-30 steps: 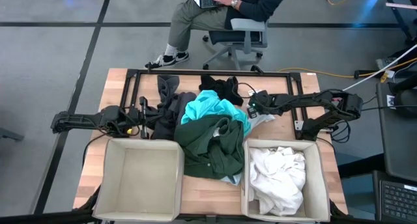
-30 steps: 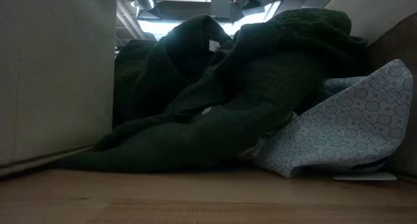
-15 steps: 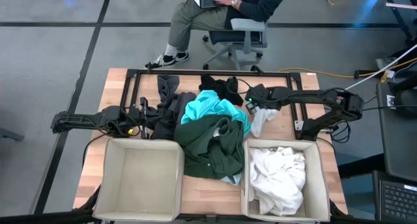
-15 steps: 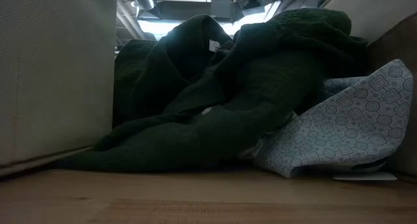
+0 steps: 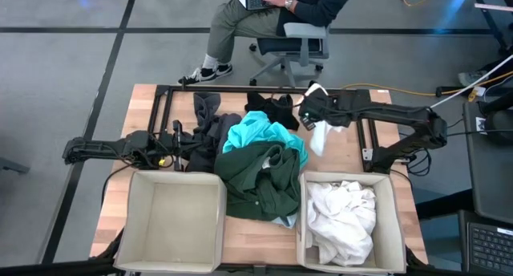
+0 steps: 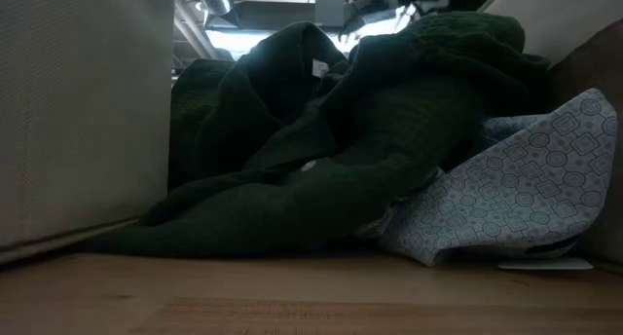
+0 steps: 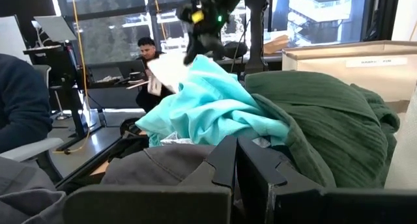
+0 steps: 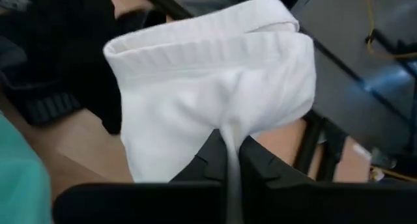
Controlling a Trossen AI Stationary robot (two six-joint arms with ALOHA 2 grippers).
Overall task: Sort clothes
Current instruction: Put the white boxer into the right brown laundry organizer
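Dangling, seemingly ribbed white garment (image 8: 208, 113), right gripper (image 5: 313, 111)

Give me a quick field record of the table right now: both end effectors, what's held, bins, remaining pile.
right end effector: shut on white garment, lifted at table's far side
left end effector: shut, holding nothing, raised beside dark grey garment
right bin: holds white clothes
left bin: no clothes inside
pile: turquoise garment, dark green garment, black garment

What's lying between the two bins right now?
The dark green garment fills the gap between the left bin and the right bin, with a pale patterned cloth tucked under its edge. High and low views both show it.
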